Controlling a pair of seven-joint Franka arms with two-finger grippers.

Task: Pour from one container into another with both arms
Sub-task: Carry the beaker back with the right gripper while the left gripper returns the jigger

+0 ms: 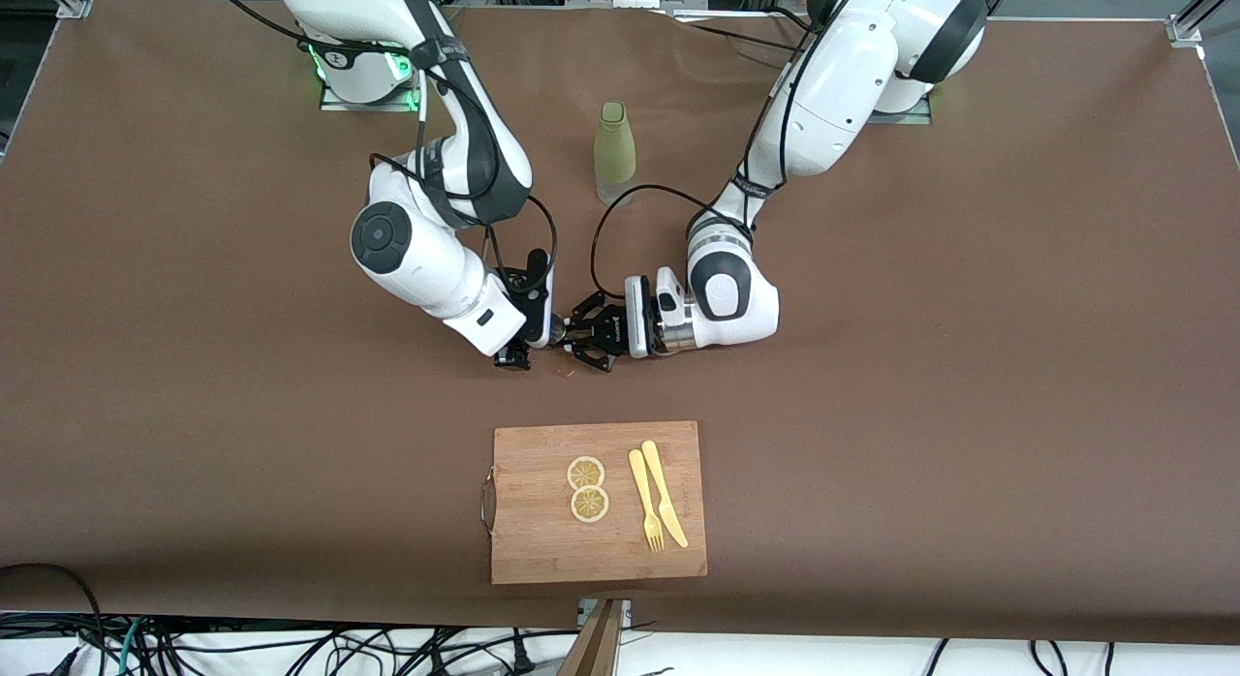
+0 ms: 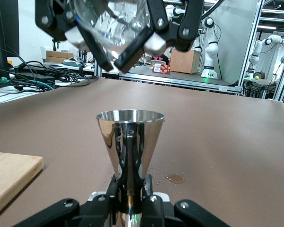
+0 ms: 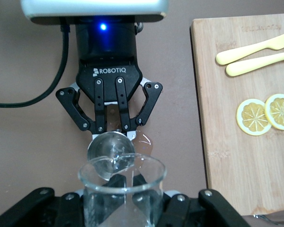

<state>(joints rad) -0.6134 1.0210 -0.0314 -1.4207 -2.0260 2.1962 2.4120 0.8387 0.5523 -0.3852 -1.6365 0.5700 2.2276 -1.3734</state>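
I see the brown table (image 1: 969, 366) carrying a green bottle (image 1: 614, 153) standing upright between the arms' bases; a wooden cutting board (image 1: 542, 540) lies nearer the front camera; a small wet spot (image 2: 175, 178) marks the cloth beside the metal cup (image 2: 129, 142).

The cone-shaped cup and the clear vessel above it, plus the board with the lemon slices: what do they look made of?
Cone-shaped cup, held upright by the left end effector: polished metal, likely steel, mirroring its surroundings.
Clear vessel, in the right end effector: transparent, with bright glints; glass or clear plastic, can't tell which.
Board: light wood, perhaps bamboo; grain stripes, matte finish.
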